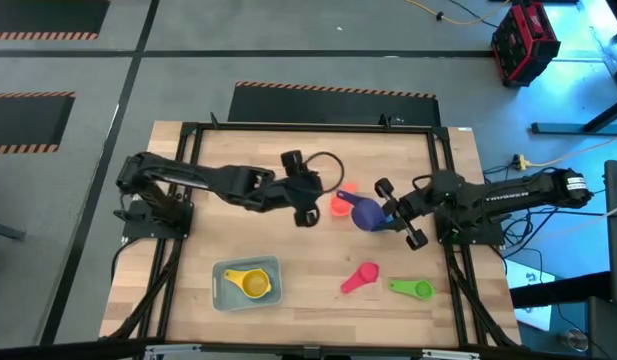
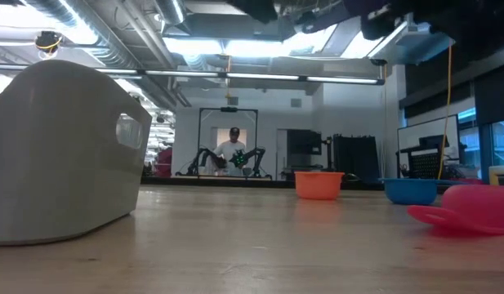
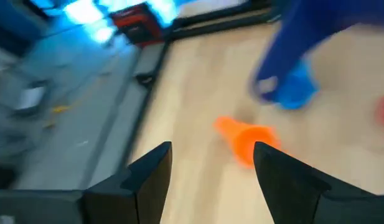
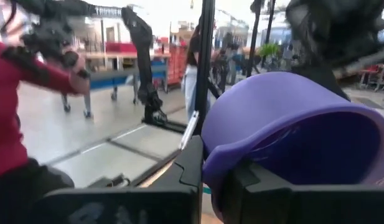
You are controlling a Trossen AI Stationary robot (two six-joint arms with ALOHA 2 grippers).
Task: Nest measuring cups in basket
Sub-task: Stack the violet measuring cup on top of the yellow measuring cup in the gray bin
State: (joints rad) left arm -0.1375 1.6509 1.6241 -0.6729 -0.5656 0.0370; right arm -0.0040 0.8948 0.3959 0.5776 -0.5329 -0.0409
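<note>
Basket (image 1: 228, 290), at the counter's (image 1: 238, 180) near edge, held only the yellow cup (image 1: 256, 285). Beyond it, the right pincer (image 1: 393, 212) gripped the purple cup (image 1: 368, 215); the left pincer (image 1: 308, 205) stood open above the orange cup (image 1: 340, 206).

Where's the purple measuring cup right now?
In the high view the purple cup is near the table's middle, held off the table by the right gripper, just right of the orange cup.
</note>
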